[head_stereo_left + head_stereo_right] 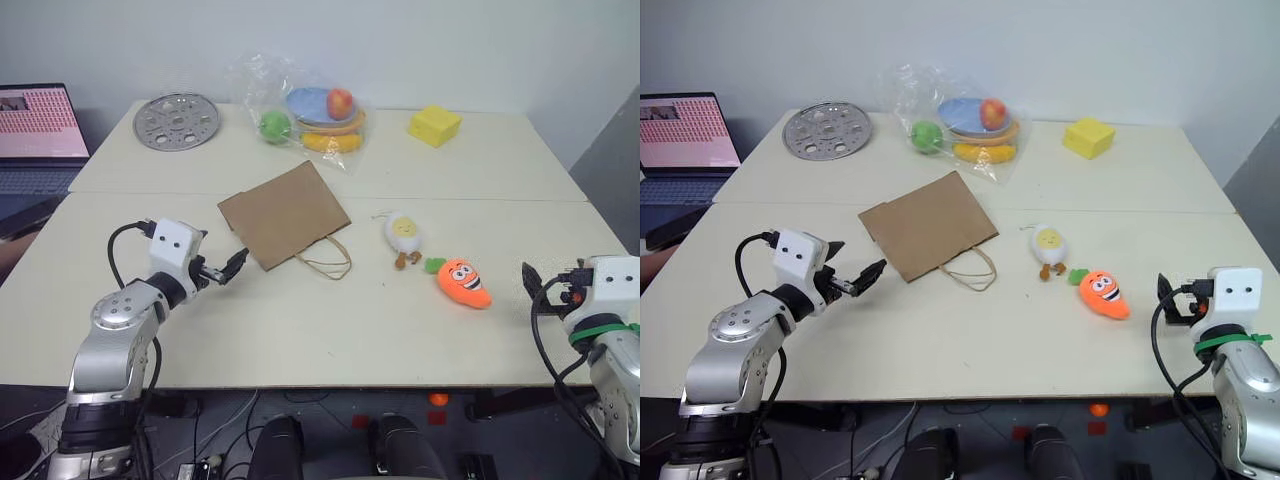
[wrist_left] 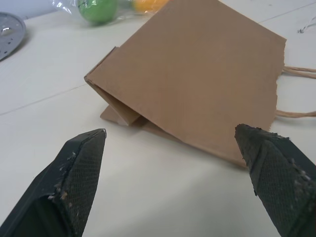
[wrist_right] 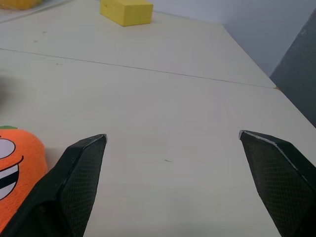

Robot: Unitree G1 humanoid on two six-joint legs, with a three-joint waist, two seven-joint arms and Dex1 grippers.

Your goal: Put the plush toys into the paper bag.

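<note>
Altogether 2 plush toys (image 1: 437, 258), 1 flat paper bag (image 1: 283, 214).

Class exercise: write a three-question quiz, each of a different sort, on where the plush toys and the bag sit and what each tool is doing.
1. True or false: the carrot toy lies inside the paper bag.
2. Which toy lies nearer the bag: A carrot, B egg toy?
3. Fill in: the left tool and right tool are both ____.

Key: 1 false; 2 B; 3 open.
</note>
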